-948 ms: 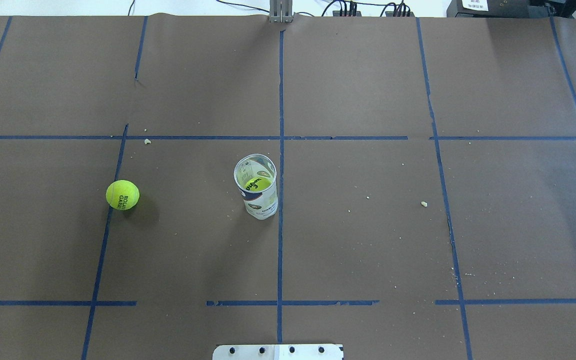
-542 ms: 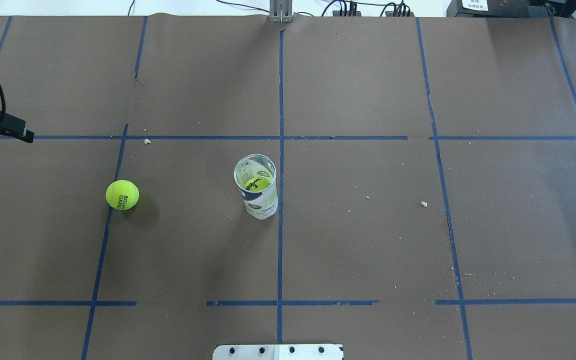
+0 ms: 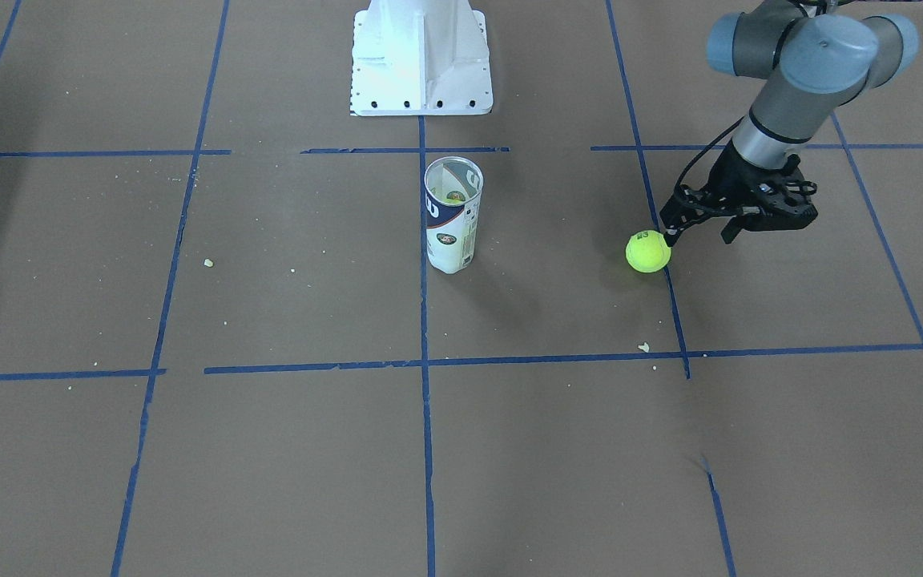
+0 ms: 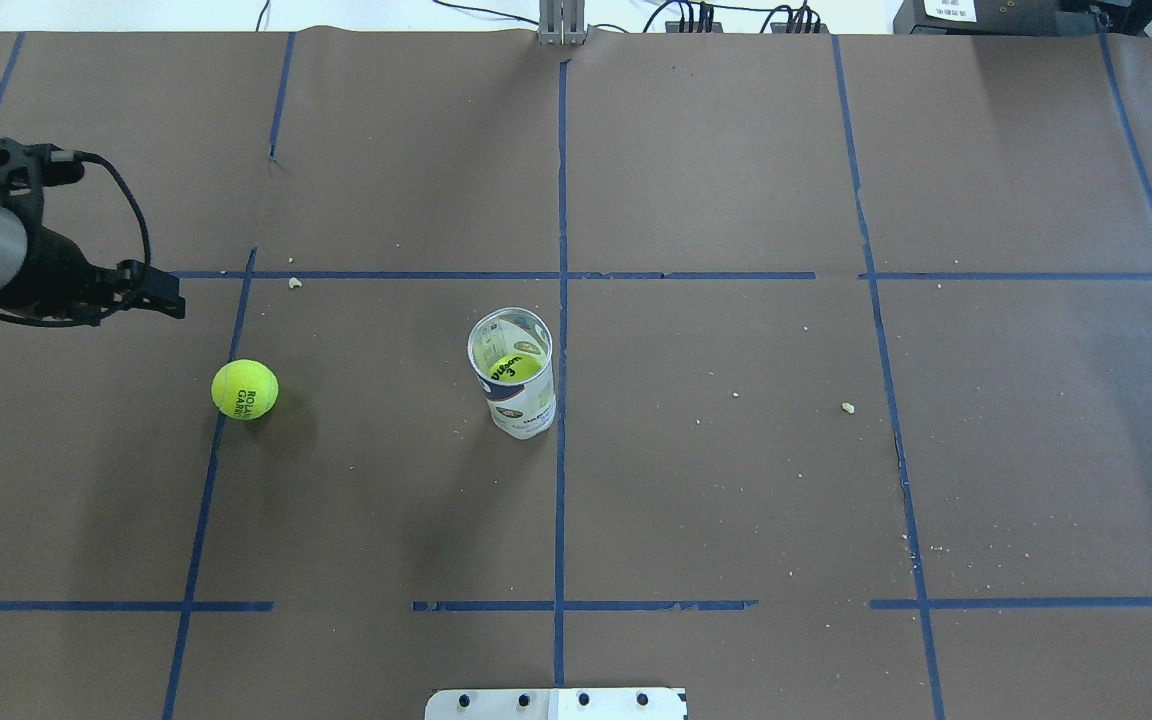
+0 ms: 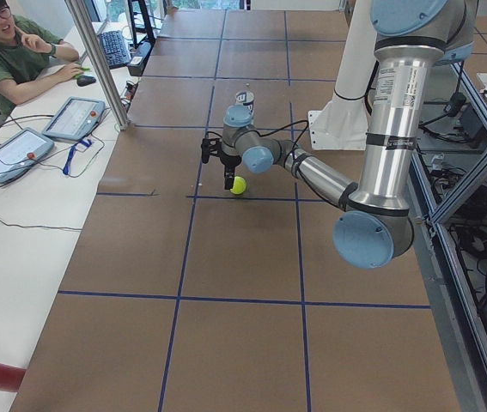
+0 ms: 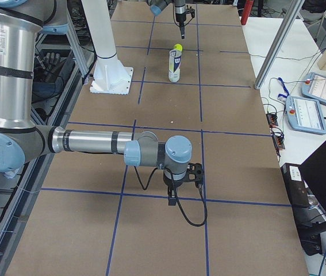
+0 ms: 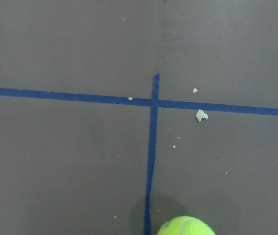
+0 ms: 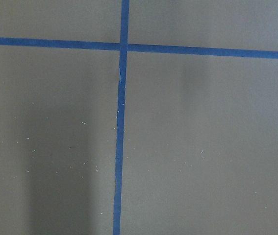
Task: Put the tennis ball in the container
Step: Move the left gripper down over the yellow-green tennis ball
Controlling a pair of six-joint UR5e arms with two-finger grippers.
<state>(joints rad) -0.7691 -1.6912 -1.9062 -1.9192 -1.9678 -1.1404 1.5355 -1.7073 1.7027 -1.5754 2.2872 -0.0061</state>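
The brown-papered counter (image 4: 736,500), gridded in blue tape (image 4: 561,500), is carrying an upright tennis-ball tube (image 4: 521,400) near its centre, with one ball (image 4: 514,368) sitting inside. Seen from overhead, the loose tennis ball (image 4: 245,390) is lying at the tube's 9 o'clock, well apart. The left pincer (image 3: 702,218) is hovering at that ball's 10 o'clock, gripping nothing. The right pincer (image 6: 177,187) is hanging over a tape line. Both pincers are wide open.
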